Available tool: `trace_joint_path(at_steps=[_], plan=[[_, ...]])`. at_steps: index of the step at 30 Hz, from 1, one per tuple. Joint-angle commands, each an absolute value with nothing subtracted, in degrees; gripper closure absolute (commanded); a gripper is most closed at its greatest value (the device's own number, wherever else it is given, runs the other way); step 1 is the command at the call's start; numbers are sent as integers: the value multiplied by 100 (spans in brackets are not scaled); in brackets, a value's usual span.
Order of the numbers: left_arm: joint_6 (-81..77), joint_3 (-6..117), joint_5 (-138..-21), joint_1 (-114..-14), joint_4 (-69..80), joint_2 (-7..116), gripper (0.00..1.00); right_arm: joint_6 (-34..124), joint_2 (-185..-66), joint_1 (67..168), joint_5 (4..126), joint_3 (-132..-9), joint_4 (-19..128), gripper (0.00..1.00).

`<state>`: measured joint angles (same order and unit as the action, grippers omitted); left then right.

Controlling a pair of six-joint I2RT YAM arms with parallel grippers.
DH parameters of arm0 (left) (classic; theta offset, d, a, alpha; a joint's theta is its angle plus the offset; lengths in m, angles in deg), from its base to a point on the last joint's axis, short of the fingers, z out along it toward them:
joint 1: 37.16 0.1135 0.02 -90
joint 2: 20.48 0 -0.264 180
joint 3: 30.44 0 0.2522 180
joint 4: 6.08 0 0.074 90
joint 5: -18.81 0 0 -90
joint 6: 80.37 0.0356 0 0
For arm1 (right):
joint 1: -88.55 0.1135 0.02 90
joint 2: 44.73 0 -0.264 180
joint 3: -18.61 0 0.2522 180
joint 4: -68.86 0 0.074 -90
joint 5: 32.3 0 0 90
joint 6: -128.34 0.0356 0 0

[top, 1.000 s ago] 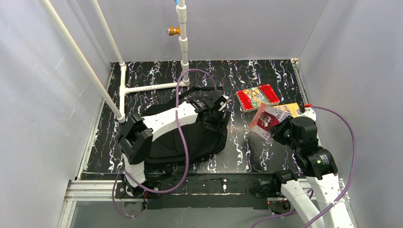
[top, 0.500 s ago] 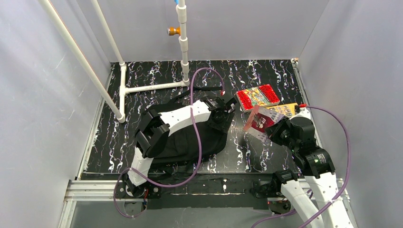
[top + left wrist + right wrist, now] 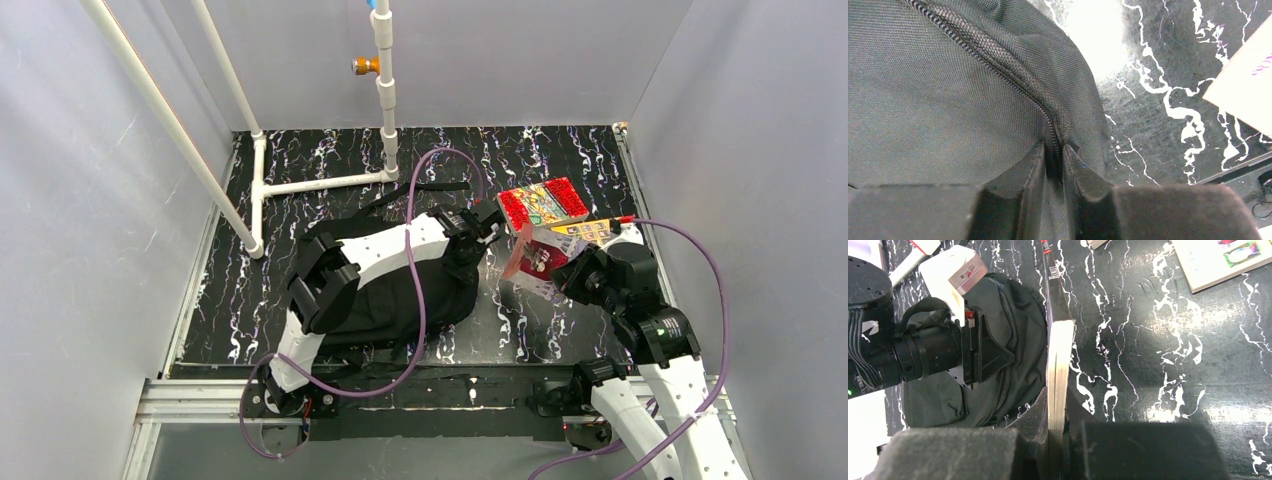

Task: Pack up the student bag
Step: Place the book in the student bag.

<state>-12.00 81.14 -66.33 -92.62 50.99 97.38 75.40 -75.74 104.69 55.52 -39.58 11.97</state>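
Note:
The black student bag (image 3: 445, 300) lies flat on the dark marbled table, mostly under my left arm. My left gripper (image 3: 487, 226) is at the bag's right edge. In the left wrist view its jaws (image 3: 1053, 148) are shut on the zipper seam of the bag (image 3: 938, 90). My right gripper (image 3: 562, 272) is shut on a thin book (image 3: 530, 256) with a pink and dark red cover, held just right of the bag. The right wrist view shows that book (image 3: 1058, 355) edge-on between the fingers (image 3: 1038, 415), with the bag (image 3: 1013, 325) to its left.
A red-covered book (image 3: 541, 204) lies behind the held one, and a yellow book (image 3: 592, 231) sits partly under my right arm. A white pipe frame (image 3: 310, 183) stands at the back left. Grey walls close in both sides.
My left gripper came down on the bag and closed on its zipper edge. My right arm carried the held book left, nearer to the bag.

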Motion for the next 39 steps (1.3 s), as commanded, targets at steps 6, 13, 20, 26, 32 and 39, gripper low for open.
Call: trace_joint_path(at_steps=[6, 13, 20, 26, 32, 39], plan=[[-732, 8195, -6485, -9288, 5400, 8782, 96, 7099, -7648, 10472, 6824, -3913, 1802, 99], [-604, 7308, -5941, -9293, 4780, 7285, 100, 7239, -8185, 10472, 8149, -3937, 2105, 99], [-698, 6342, -5896, -9288, 3785, 6004, 100, 9098, -8478, 10474, 9731, -2965, 4460, 99], [-645, 6066, -6302, -9288, 3352, 5553, 100, 9684, -9281, 10527, 9822, -2110, 5850, 99], [-698, 5992, -6497, -9288, 3278, 5447, 100, 9889, -10183, 11555, 8999, -2438, 6528, 99], [-860, 5942, -6660, -9288, 3167, 5248, 100, 10532, -12298, 12644, 8399, -2853, 8508, 97]])
